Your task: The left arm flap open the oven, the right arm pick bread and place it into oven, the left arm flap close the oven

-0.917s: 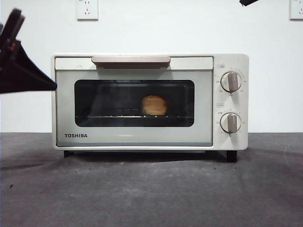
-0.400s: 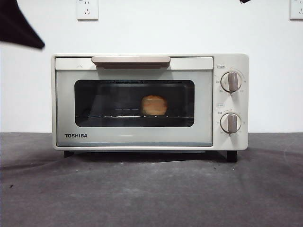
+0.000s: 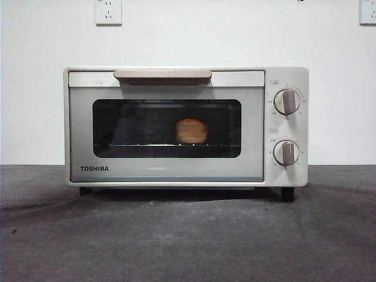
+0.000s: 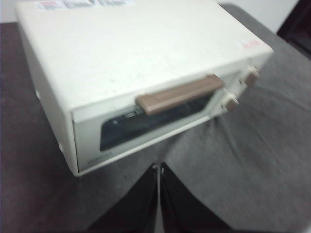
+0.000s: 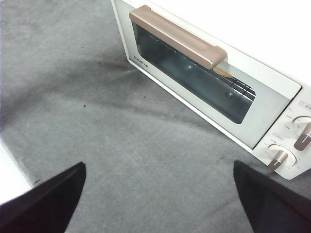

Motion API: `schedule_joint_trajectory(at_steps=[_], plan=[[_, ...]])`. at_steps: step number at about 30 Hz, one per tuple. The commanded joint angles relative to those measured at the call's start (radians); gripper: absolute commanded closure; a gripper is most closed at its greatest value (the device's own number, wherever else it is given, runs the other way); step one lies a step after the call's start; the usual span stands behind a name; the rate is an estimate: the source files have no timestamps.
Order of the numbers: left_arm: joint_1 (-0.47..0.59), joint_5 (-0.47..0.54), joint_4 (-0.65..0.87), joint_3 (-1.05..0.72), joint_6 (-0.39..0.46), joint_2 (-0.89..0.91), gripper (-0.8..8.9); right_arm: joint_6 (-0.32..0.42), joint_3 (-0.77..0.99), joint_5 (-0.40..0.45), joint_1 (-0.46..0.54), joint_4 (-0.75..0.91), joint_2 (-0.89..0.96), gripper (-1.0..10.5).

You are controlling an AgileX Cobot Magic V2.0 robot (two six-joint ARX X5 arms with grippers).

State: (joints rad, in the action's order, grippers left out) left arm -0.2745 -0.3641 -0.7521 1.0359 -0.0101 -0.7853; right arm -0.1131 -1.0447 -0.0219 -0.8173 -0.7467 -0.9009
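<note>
Hanging clear, work apparently done

Pressed together, the left gripper [image 4: 159, 170] hovers above the oven [image 3: 185, 126]; the right gripper [image 5: 158, 194] hangs spread wide before it. Door shut, the bread [image 3: 191, 130] sits on the rack, toward three o'clock of the window's centre, likely for toasting.

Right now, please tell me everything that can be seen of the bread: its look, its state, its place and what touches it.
The bread is a small round bun, golden-brown with a lumpy crust, far smaller than the toaster oven that holds it. It sits upright inside, behind the dark glass of the shut door, resting on the wire rack, a little right of the window's middle. Only the rack touches it, as far as the front view shows. No gripper is near it; the wrist views do not show it clearly.
</note>
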Motion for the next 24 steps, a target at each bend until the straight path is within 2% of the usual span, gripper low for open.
schedule_joint_trajectory(at_steps=[1, 19, 21, 24], plan=[[-0.013, 0.004, -0.048, 0.04, 0.044, 0.005, 7.97, -0.014, -0.018, 0.005, -0.009, 0.011, -0.006, 4.6], [-0.016, 0.004, -0.089, 0.042, 0.044, 0.033, 7.96, -0.018, -0.018, 0.005, -0.009, 0.01, -0.006, 4.8], [-0.016, 0.004, -0.089, 0.042, 0.044, 0.033, 7.96, -0.017, -0.018, 0.004, -0.009, 0.01, -0.006, 6.1], [-0.016, 0.004, -0.089, 0.042, 0.044, 0.034, 7.94, -0.016, -0.018, 0.005, -0.009, 0.01, -0.006, 9.0]])
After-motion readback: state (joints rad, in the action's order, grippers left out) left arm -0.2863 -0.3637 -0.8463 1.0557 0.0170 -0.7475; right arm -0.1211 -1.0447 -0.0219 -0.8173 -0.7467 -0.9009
